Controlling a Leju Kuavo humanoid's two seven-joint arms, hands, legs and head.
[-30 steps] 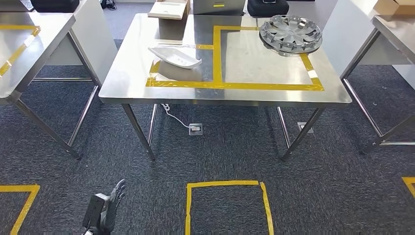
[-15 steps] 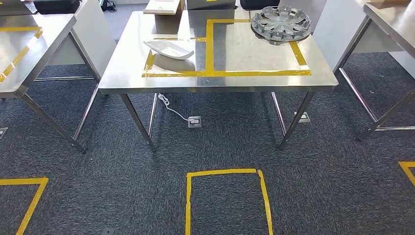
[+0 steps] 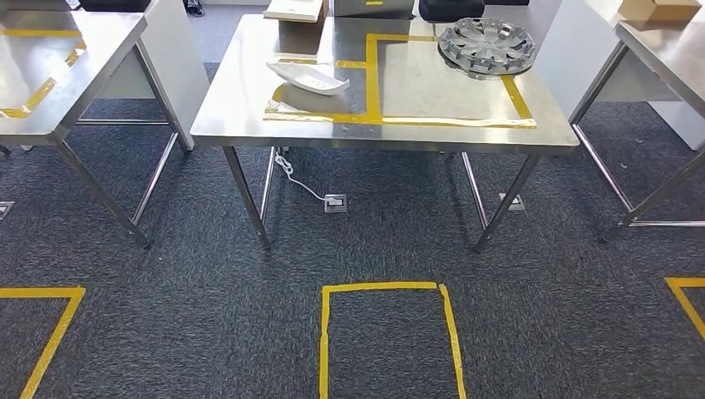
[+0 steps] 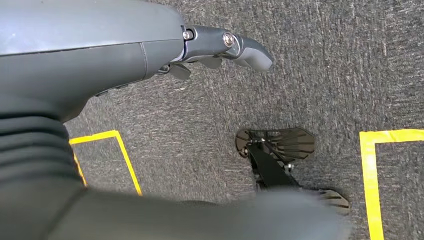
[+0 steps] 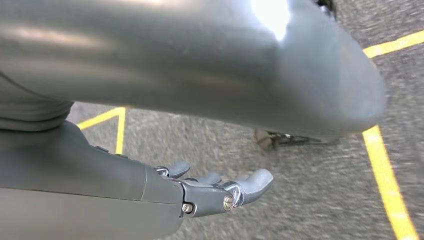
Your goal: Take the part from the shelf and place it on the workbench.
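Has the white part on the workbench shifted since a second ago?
No. The white part sits by the same yellow tape corner on the workbench; the camera moved.

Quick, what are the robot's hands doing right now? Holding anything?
Left hand: open, holding nothing, hanging over the carpet.
Right hand: open, holding nothing.

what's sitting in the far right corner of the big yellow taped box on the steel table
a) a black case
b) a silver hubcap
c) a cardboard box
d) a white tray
b: a silver hubcap lies at the far right corner of the yellow tape outline on the steel table, while the white tray sits in the smaller taped section to its left.
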